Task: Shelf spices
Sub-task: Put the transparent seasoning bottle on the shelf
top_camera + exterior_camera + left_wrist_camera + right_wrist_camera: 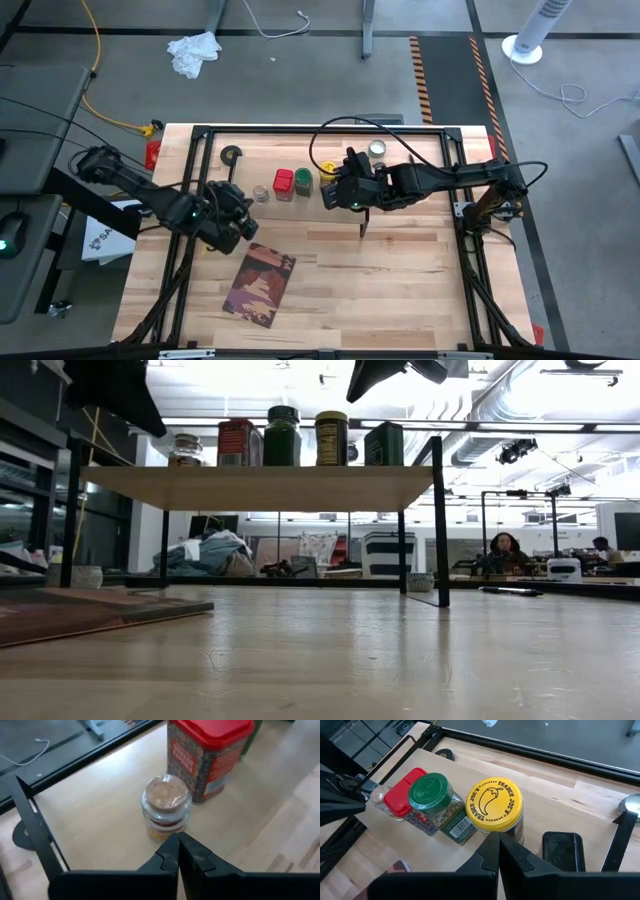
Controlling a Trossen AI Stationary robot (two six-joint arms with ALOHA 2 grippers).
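Observation:
The spices stand in a row on the shelf [260, 488]: a cork-topped clear glass jar [166, 802], a red box [210, 755], a green-topped jar [430, 791], a yellow-topped jar [493, 804] and a dark grey tin [562, 851]. In the low view all of them stand upright on the board. My left gripper [178, 845] is shut, close on the near side of the glass jar [261, 193] and apart from it. My right gripper [498, 842] is shut and hangs above the yellow-topped jar [331, 438], clear of its lid.
A brown-and-maroon book [258, 283] lies on the table in front of the shelf. A black tape roll [232, 154] and a small round metal thing [377, 150] lie near the far edge. Black frame rails [200, 160] run around the table.

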